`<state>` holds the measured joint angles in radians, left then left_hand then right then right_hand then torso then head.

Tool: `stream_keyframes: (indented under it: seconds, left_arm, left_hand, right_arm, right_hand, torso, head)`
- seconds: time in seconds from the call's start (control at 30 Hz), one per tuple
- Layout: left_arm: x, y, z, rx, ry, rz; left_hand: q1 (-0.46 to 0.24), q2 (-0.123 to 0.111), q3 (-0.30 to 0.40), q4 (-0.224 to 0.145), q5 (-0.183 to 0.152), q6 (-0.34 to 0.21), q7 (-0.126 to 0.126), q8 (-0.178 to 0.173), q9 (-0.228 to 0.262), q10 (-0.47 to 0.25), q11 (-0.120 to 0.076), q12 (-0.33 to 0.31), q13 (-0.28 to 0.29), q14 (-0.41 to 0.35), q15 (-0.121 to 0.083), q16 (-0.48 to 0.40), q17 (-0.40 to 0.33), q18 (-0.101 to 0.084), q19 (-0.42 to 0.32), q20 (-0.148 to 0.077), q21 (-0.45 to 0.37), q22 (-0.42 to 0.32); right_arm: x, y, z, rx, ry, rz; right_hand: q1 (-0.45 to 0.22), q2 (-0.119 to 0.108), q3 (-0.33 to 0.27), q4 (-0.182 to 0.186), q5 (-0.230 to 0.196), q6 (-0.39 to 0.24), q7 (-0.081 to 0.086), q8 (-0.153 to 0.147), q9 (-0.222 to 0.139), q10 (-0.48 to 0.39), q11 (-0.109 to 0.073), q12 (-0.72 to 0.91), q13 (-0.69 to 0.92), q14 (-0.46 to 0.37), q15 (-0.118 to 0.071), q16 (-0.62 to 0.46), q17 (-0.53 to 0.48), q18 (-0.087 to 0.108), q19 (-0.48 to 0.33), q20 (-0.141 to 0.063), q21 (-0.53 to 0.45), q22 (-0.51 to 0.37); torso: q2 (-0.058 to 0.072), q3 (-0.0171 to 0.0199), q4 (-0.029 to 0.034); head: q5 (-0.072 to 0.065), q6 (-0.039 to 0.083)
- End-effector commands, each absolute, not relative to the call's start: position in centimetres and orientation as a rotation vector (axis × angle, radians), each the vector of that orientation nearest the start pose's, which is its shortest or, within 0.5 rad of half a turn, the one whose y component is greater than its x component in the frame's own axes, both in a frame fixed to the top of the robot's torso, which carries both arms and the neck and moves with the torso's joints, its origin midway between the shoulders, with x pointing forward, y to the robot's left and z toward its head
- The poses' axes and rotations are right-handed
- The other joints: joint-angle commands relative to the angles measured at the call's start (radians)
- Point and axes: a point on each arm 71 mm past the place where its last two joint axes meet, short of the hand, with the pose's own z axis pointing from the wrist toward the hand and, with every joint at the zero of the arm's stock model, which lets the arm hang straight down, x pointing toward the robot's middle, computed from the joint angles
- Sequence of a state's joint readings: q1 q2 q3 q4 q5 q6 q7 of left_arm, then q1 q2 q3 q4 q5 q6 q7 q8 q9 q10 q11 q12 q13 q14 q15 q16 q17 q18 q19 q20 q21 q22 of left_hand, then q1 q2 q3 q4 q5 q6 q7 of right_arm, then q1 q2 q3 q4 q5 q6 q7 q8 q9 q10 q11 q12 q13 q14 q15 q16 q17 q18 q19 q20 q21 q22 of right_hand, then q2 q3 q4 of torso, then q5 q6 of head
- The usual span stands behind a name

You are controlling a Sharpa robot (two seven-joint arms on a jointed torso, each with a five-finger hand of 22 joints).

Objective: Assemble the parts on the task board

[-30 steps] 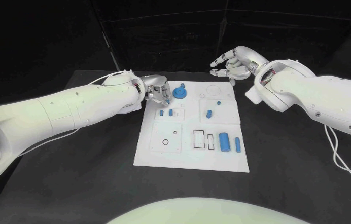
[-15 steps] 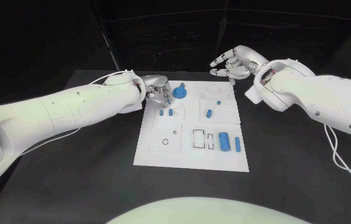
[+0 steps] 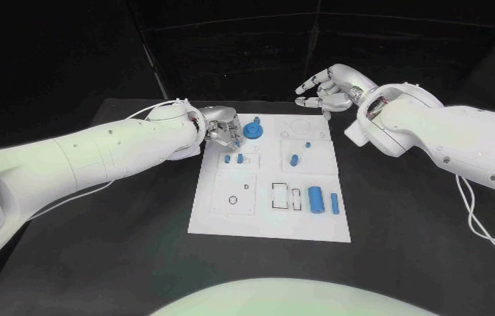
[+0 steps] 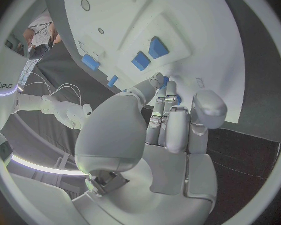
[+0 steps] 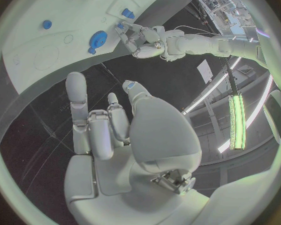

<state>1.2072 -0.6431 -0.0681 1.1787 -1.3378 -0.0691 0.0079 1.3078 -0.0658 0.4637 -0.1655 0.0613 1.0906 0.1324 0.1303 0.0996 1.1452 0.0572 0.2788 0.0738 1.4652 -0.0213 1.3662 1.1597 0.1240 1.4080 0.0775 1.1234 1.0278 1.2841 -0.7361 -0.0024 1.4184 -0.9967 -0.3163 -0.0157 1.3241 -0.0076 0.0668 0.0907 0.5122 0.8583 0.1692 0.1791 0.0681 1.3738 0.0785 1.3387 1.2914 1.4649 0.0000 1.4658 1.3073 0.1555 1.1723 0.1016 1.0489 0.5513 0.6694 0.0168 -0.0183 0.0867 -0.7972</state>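
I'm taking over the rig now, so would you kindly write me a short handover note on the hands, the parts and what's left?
Left robot hand: at the task board's far left corner beside the round blue part, fingers curled; whether it holds anything, I cannot tell.
Right robot hand: raised beyond the board's far edge, fingers apart, holding nothing.
Parts: two small pieces behind the left hand, two mid-board, two cylinders at the right.
Left to do: outlined slots remain open; assembly unfinished.

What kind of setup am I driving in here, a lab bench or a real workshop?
Most likely a lab test cell: a black table with dark curtains behind it, one white task board carrying small blue parts, and strip lights with cluttered shelving seen past the right hand.
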Motion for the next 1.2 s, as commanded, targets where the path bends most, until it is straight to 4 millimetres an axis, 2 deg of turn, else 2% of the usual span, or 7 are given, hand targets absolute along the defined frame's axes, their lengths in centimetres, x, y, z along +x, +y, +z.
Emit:
stream_keyframes:
  seconds: [0.03, 0.4, 1.03, 1.07, 1.1, 1.17, 1.2]
  left_arm:
    - [53.5, 19.2, -22.6, 0.154, 1.940, -0.643]
    - [53.6, 19.5, -22.7, 0.137, 1.948, -0.617]
    - [53.6, 20.2, -22.6, 0.120, 1.932, -0.608]
    - [53.6, 20.4, -22.5, 0.109, 1.927, -0.612]
    - [53.6, 20.6, -22.4, 0.094, 1.923, -0.618]
    - [53.6, 21.2, -22.3, 0.061, 1.912, -0.630]
    - [53.6, 21.5, -22.2, 0.044, 1.905, -0.635]
  left_hand:
    - [-0.007, -0.004, 0.007, 0.000, -0.004, -0.012, 0.001, -0.010, -0.004, -0.003, 0.008, -0.008, -0.002, 0.030, 0.002, -0.002, -0.003, -0.011, -0.003, 0.002, -0.006, -0.001]
    - [-0.031, -0.024, 0.008, 0.005, -0.004, -0.066, 0.010, -0.050, -0.023, -0.019, 0.016, -0.033, -0.002, 0.025, 0.009, -0.008, -0.020, -0.008, -0.012, 0.009, -0.020, -0.013]
    - [-0.040, -0.034, 0.008, 0.008, -0.004, -0.082, 0.012, -0.060, -0.030, -0.032, 0.019, -0.043, -0.003, 0.023, 0.011, -0.010, -0.028, -0.006, -0.016, 0.011, -0.028, -0.020]
    - [-0.040, -0.034, 0.008, 0.007, -0.004, -0.082, 0.013, -0.060, -0.030, -0.034, 0.020, -0.044, -0.003, 0.022, 0.011, -0.011, -0.030, -0.006, -0.017, 0.011, -0.029, -0.021]
    - [-0.039, -0.035, 0.010, 0.006, -0.004, -0.082, 0.013, -0.060, -0.030, -0.037, 0.021, -0.046, -0.003, 0.022, 0.012, -0.011, -0.030, -0.006, -0.018, 0.012, -0.031, -0.022]
    - [-0.038, -0.036, 0.011, 0.005, -0.003, -0.083, 0.014, -0.060, -0.031, -0.042, 0.022, -0.048, -0.004, 0.022, 0.013, -0.011, -0.031, -0.006, -0.018, 0.013, -0.032, -0.024]
    - [-0.038, -0.038, 0.011, 0.005, -0.004, -0.084, 0.015, -0.061, -0.031, -0.046, 0.023, -0.050, -0.004, 0.022, 0.014, -0.012, -0.032, -0.006, -0.018, 0.013, -0.032, -0.023]
  right_arm:
    - [52.3, -17.7, -13.5, 0.203, 1.637, 0.946]
    - [52.3, -17.8, -13.5, 0.205, 1.636, 0.944]
    - [52.5, -18.1, -13.9, 0.211, 1.672, 0.915]
    - [52.6, -18.3, -14.0, 0.208, 1.690, 0.898]
    - [52.7, -18.5, -14.1, 0.201, 1.703, 0.880]
    - [52.9, -18.8, -14.3, 0.178, 1.715, 0.842]
    - [53.0, -19.0, -14.3, 0.165, 1.712, 0.829]
  right_hand:
    - [0.006, 0.004, 0.007, 0.001, 0.004, -0.003, -0.001, 0.003, -0.001, -0.002, -0.002, 0.000, 0.001, 0.061, -0.004, -0.003, 0.052, 0.012, 0.001, -0.002, -0.005, 0.000]
    - [0.006, 0.004, 0.007, 0.001, 0.004, -0.003, -0.001, 0.003, -0.001, -0.002, -0.002, 0.000, 0.001, 0.061, -0.004, -0.003, 0.052, 0.012, 0.001, -0.002, -0.005, 0.000]
    - [0.007, 0.001, 0.010, 0.002, 0.005, -0.007, 0.000, 0.002, -0.002, -0.016, -0.001, -0.014, -0.015, 0.057, -0.003, -0.010, 0.040, 0.016, -0.010, -0.002, -0.019, -0.026]
    - [0.008, -0.003, 0.014, 0.004, 0.005, -0.014, 0.002, -0.001, -0.002, -0.055, 0.000, -0.057, -0.061, 0.050, -0.002, -0.023, 0.018, 0.021, -0.030, -0.001, -0.043, -0.063]
    - [0.010, -0.006, 0.023, 0.008, 0.004, -0.021, 0.004, -0.001, -0.002, -0.169, 0.001, -0.187, -0.199, 0.029, 0.001, -0.059, -0.039, 0.029, -0.067, 0.001, -0.083, -0.118]
    - [0.022, -0.015, 0.048, 0.013, 0.005, -0.014, 0.003, 0.010, 0.002, -0.401, 0.003, -0.467, -0.471, -0.022, 0.003, -0.139, -0.155, 0.028, -0.100, 0.005, -0.114, -0.133]
    - [0.031, -0.022, 0.062, 0.012, 0.003, -0.005, 0.003, 0.018, 0.003, -0.416, 0.003, -0.512, -0.508, -0.037, 0.003, -0.162, -0.185, 0.028, -0.110, 0.006, -0.126, -0.139]
  torso:
    - [0.000, 0.0005, 0.0005]
    - [0.000, 0.0000, 0.0005]
    - [-0.001, -0.0011, 0.0016]
    - [-0.001, -0.0016, 0.0024]
    - [-0.001, -0.0019, 0.0028]
    - [0.000, -0.0029, 0.0024]
    - [0.000, -0.0026, 0.0012]
  head:
    - [-0.001, -0.001]
    - [-0.003, 0.001]
    - [-0.006, 0.001]
    - [-0.009, 0.001]
    - [-0.010, 0.001]
    - [-0.011, 0.002]
    - [-0.010, 0.002]
